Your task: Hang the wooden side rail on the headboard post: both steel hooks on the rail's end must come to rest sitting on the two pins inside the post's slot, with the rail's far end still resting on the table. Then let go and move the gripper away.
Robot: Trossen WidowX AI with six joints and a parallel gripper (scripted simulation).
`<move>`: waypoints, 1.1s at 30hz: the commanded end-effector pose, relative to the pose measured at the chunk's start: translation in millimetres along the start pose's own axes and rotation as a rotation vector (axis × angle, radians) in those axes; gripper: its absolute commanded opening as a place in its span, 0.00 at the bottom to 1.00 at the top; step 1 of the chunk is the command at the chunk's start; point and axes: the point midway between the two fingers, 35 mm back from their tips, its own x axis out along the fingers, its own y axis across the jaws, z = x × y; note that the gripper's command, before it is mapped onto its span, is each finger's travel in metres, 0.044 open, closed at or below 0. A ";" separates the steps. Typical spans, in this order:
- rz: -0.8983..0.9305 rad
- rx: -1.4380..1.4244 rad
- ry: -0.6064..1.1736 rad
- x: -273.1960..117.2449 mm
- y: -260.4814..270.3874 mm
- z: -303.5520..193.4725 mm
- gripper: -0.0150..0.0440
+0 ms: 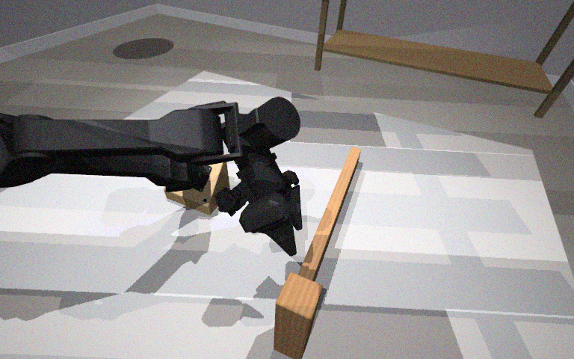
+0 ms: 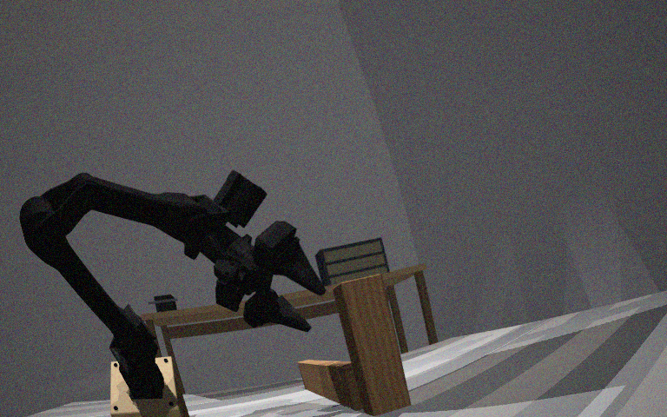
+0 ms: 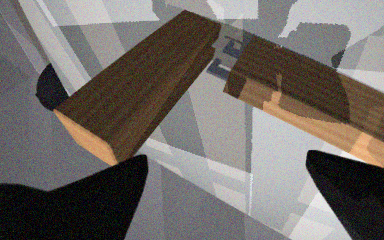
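Observation:
The wooden headboard post (image 1: pixel 296 315) (image 2: pixel 371 339) (image 3: pixel 135 102) stands upright near the front of the table. The long wooden side rail (image 1: pixel 334 203) (image 2: pixel 324 378) (image 3: pixel 305 97) runs from the post away to the back, its far end low on the table. In the wrist view, steel hooks (image 3: pixel 226 54) show between the rail's end and the post; I cannot tell whether they sit on the pins. My gripper (image 1: pixel 284 230) (image 2: pixel 312 308) (image 3: pixel 226 160) is open and empty. It hangs to the left of the rail, above and apart from both rail and post.
The arm's wooden base block (image 1: pixel 201 197) (image 2: pixel 140 388) sits left of the rail. A wooden bench (image 1: pixel 436 59) (image 2: pixel 211 314) stands behind the table, with a slatted crate (image 2: pixel 351 261) on it. A dark round patch (image 1: pixel 143 47) marks the floor at the back left.

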 end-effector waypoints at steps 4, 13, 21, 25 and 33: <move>-0.068 -0.710 -0.025 5.6 2.1 -11.6 1.00; -0.180 -1.648 0.017 11.4 3.2 -26.2 1.00; -0.288 -2.482 0.118 13.8 7.2 -31.9 1.00; -0.338 -2.817 0.188 14.7 9.9 -33.2 1.00; -0.438 -3.383 0.342 25.8 13.5 -39.7 1.00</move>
